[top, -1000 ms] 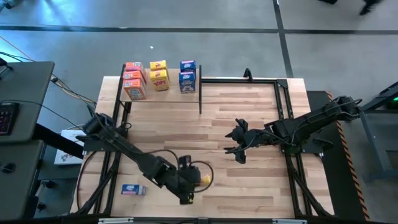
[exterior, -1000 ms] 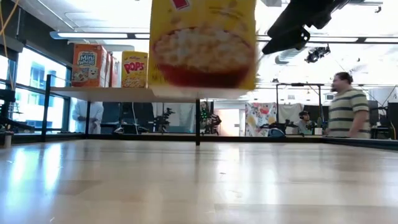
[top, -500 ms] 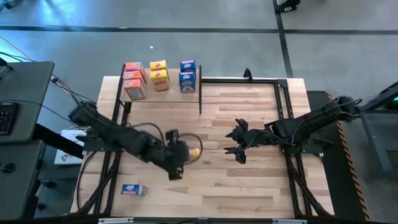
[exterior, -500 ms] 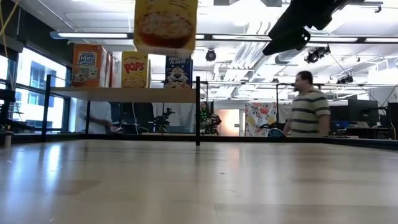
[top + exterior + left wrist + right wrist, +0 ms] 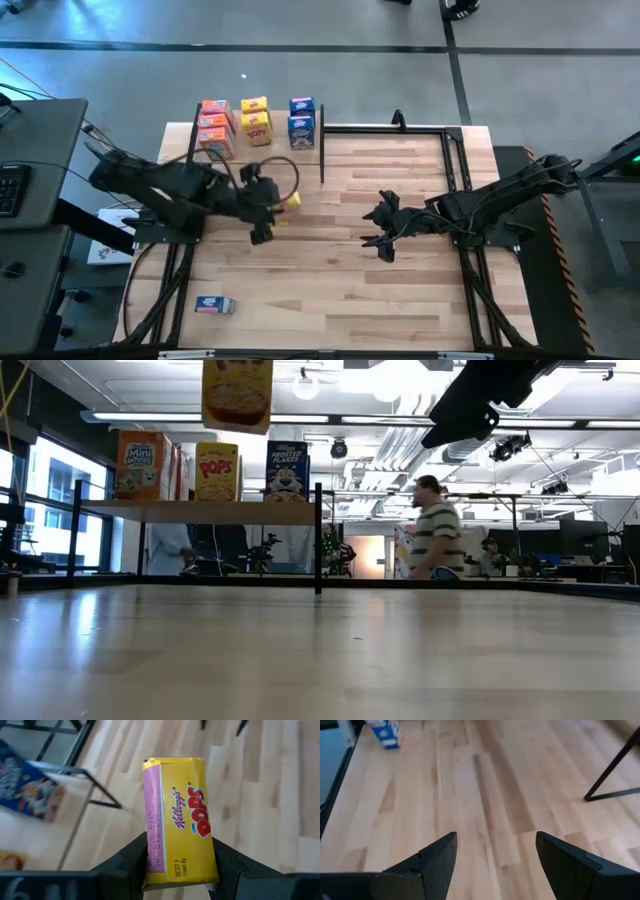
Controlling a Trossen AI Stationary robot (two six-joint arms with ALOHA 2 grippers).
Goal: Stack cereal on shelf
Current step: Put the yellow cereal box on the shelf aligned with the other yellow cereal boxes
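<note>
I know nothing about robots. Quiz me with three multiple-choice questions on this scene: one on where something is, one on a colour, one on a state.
1. Where does the lone blue box lie?
A. on the shelf
B. on the tabletop near the front left corner
C. in the right gripper

2. What colour is the box in the left gripper?
A. yellow
B. green
C. white

3. How is the right gripper?
A. shut on a box
B. open and empty
C. out of view

Answers: 1 B, the high view shows it alone there. 2 A, the left wrist view shows the yellow Pops box clamped. 3 B, its fingers stand apart over bare wood.

I see the left gripper raised above the table's left half, arm stretched rightward, fingers clamped. Right gripper waits near centre, arm extended leftward, fingers spread.
</note>
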